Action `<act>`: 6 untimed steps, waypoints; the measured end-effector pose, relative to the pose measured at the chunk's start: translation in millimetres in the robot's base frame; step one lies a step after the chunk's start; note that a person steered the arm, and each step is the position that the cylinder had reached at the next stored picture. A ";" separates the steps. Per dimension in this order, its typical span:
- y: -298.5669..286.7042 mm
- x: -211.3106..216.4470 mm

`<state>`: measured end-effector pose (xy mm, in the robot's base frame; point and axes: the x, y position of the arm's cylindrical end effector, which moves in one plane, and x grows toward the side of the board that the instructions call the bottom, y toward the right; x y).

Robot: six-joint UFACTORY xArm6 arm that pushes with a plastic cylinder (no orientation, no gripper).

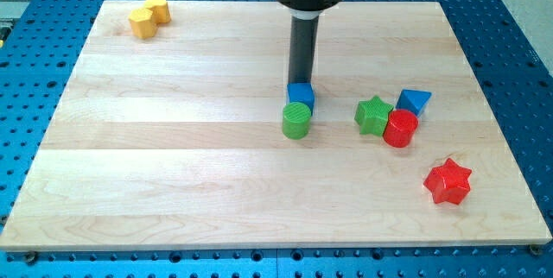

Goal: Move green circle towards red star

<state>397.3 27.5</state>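
Observation:
The green circle [295,121] sits near the middle of the wooden board [173,157]. A blue block [301,95] touches it on its upper right side. My tip [301,83] is down low just behind the blue block, on its far side from the green circle. The red star [448,181] lies at the view's lower right, well away from the green circle.
A green star [373,114], a red circle [400,128] and a blue triangle [414,101] cluster between the green circle and the red star, towards the view's right. A yellow block [149,15] sits at the top left corner.

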 end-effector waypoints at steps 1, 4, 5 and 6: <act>-41.8 2.6; 6.6 68.5; 48.0 91.6; 25.9 92.4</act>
